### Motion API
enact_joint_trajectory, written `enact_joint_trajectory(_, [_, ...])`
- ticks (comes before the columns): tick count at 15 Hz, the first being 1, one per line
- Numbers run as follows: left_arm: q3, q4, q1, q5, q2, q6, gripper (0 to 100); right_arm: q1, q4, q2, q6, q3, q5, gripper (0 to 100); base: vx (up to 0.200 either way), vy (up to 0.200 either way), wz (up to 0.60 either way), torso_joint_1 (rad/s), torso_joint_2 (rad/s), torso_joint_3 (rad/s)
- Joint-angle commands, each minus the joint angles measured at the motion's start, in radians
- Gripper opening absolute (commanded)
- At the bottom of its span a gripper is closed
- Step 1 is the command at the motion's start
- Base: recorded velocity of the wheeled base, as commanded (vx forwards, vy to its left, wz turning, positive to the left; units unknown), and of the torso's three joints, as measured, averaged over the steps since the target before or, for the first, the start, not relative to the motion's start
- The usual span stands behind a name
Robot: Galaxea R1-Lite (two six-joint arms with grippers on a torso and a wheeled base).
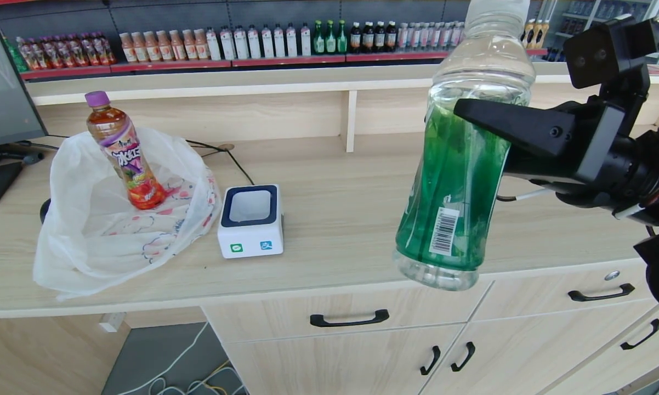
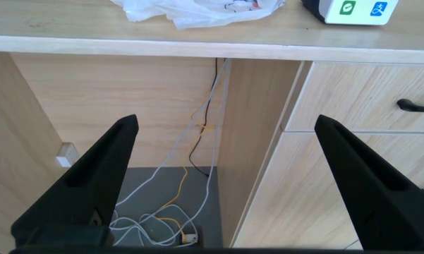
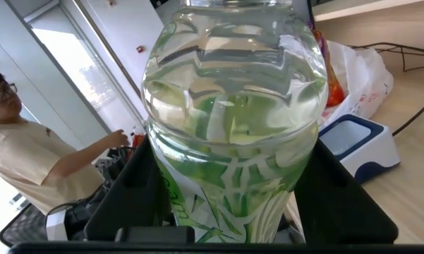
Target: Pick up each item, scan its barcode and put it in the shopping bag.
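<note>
Sitting in the bag (image 1: 88, 236), the tea bottle (image 1: 124, 153) looks done; the right gripper (image 1: 466, 137) clamps the green bottle (image 1: 461, 181), not yet bagged, while the left gripper (image 2: 226, 123) gapes empty

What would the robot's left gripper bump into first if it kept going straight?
The left gripper would likely meet the dangling cables under the counter first, then the wooden back panel; depth is unclear.

Black right gripper (image 1: 472, 137), tapered wedge fingers (image 1: 516, 129), small screws (image 1: 553, 131), boxy two-lens camera (image 1: 606, 52), white cable (image 1: 524, 195)
</note>
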Motion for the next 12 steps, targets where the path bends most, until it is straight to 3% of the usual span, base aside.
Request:
enact_joint_trajectory(1, [0.000, 0.000, 0.000, -0.001, 0.000, 0.000, 100, 0.001, -0.001, 0.001, 0.001, 0.003, 0.000, 0, 0.000, 0.000, 0.00, 0.000, 0.00, 0.000])
enact_joint_trajectory(12, [0.000, 0.000, 0.000, -0.001, 0.000, 0.000, 100, 0.001, -0.015, -0.001, -0.002, 0.018, 0.000, 0, 0.000, 0.000, 0.00, 0.000, 0.00, 0.000])
